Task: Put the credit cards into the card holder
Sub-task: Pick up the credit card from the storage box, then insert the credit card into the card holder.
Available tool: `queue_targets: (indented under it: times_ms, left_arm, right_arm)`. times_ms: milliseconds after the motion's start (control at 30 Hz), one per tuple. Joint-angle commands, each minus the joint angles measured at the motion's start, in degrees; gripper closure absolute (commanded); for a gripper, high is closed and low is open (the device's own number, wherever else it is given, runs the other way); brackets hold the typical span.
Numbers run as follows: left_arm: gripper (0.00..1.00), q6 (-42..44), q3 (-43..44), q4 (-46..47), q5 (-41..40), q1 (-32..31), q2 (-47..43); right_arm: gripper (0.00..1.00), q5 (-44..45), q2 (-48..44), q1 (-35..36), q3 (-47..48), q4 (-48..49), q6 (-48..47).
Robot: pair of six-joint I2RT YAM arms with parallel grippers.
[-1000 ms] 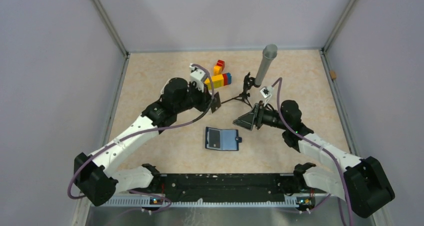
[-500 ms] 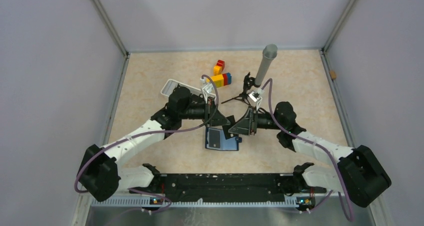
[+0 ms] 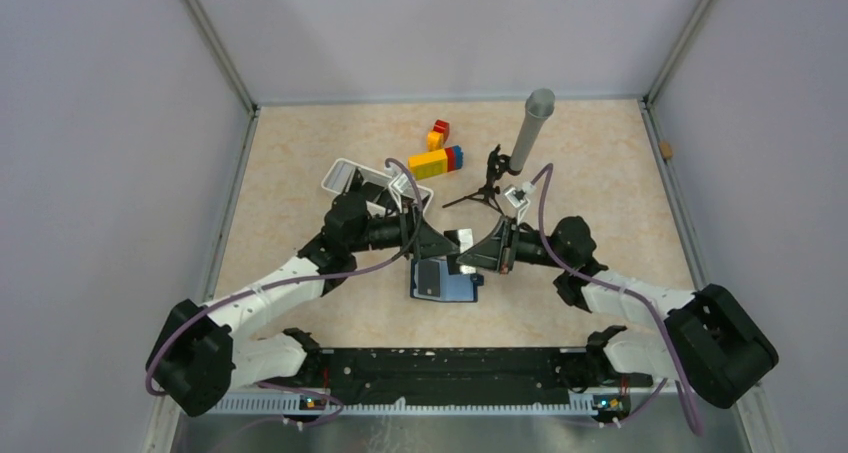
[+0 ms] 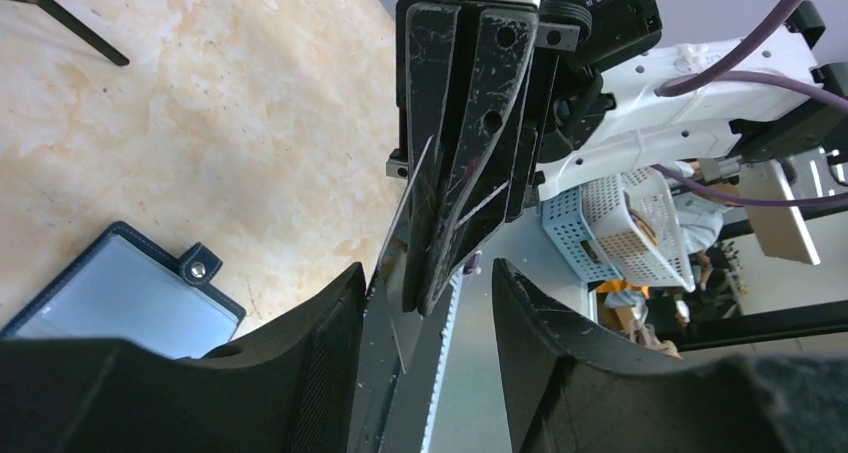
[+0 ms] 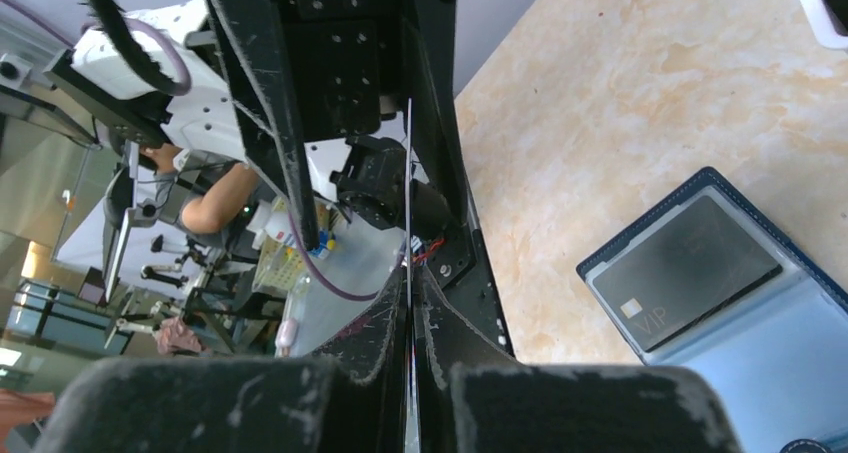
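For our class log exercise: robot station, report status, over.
Left fingers open. Right fingers shut on credit card, aloft near open card holder; another card already inside. Held card also between left fingers.

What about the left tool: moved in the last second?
Yes. The left tool moved nearer the arm bases, away from the toy blocks, toward the card holder.

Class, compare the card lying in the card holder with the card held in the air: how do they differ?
The stowed card lies flat in the card holder; the held card is up in the air. No hand touches the stowed card; the right hand pinches the held card. Both are thin and flat.
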Motion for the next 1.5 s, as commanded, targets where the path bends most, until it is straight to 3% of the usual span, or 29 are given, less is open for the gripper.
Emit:
queue_targets:
  times_ms: [0,167,333,533,567,700,800,967,1067,1333,1467]
  left_arm:
    - [0.50,-6.5,-3.2,11.5,-1.3,0.0,-1.4]
    - [0.61,-11.1,-6.0,18.0,-1.4,0.0,-0.7]
    - [0.69,-11.4,-5.7,18.1,-1.3,0.0,0.1]
    - [1.00,-12.0,-6.3,18.2,-1.4,-0.1,0.7]
    - [1.00,-12.1,-6.5,17.9,-1.7,-0.1,0.6]
    - [1.00,-9.7,-7.1,12.9,-5.8,0.0,-0.4]
    - [1.00,-7.0,-7.1,6.4,-8.7,0.5,-0.4]
    - [1.00,-2.9,-6.9,2.7,-7.7,1.4,3.0]
    - [1.00,0.9,-5.5,-2.0,-7.1,1.7,7.0]
    - [1.00,6.2,-2.9,-8.9,-5.4,2.7,16.5]
    - [1.00,6.5,-3.0,-8.8,-4.3,3.7,18.2]
  right_arm:
    - [1.00,1.3,1.5,0.3,-0.6,13.4,3.8]
    - [1.00,-0.1,2.9,0.3,-0.2,15.5,4.9]
    - [1.00,-1.2,3.5,0.4,0.0,15.5,5.0]
    - [1.00,-0.6,3.3,0.4,0.2,11.9,4.0]
    - [0.96,-0.2,3.0,0.4,0.2,10.4,3.6]
    - [0.53,4.0,-0.3,0.3,0.7,-3.1,-2.3]
    - [0.39,9.8,-4.9,0.2,1.7,-18.7,-9.4]
    - [0.33,24.1,-10.8,0.3,4.1,-42.2,-16.8]
    - [0.36,30.2,-9.7,0.3,5.1,-50.4,-16.9]
    - [0.38,32.9,-0.1,1.9,3.3,-46.0,-12.1]
    - [0.45,32.2,4.3,1.9,3.3,-42.4,-10.3]
